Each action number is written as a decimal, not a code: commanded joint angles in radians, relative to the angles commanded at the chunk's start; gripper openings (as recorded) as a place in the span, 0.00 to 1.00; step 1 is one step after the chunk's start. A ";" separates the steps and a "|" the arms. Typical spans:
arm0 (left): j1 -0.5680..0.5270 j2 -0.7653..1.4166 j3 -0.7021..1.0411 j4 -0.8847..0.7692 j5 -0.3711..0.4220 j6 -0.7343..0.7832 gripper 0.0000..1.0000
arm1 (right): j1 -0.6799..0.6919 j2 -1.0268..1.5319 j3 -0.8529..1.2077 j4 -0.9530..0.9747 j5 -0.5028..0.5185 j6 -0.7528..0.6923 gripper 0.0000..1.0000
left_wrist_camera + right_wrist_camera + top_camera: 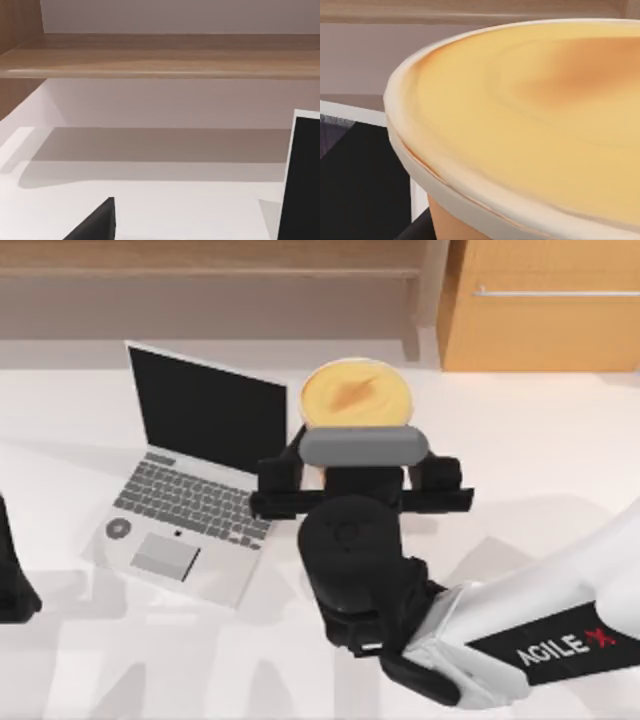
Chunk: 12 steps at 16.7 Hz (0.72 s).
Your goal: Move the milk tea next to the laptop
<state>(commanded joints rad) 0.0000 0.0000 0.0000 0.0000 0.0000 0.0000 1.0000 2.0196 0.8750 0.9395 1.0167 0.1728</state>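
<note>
My right end effector (362, 472) clamped on milk tea (357, 397), just right of laptop (195, 475) on white tabletop (80, 640). Wooden shelf (210, 270), cabinet (545, 305) behind. Left arm (12, 575) parked at left edge, end effector state unclear.

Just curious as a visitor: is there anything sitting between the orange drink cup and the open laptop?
No. In the top view the milk tea stands right beside the laptop screen's right edge, with nothing between them. The right gripper is at the cup.
</note>
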 joint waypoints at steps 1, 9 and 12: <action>0.000 0.000 0.000 0.000 0.000 0.000 1.00 | -0.005 0.004 -0.003 0.001 -0.002 0.001 0.00; 0.000 0.000 0.000 0.000 0.000 0.000 1.00 | -0.001 0.011 0.006 0.035 -0.003 0.001 0.00; 0.000 0.000 0.000 0.000 0.000 0.000 1.00 | -0.003 0.022 0.009 0.055 -0.002 -0.002 0.00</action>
<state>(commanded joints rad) 0.0000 0.0000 0.0000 0.0000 0.0000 0.0000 0.9974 2.0416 0.8839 0.9941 1.0151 0.1712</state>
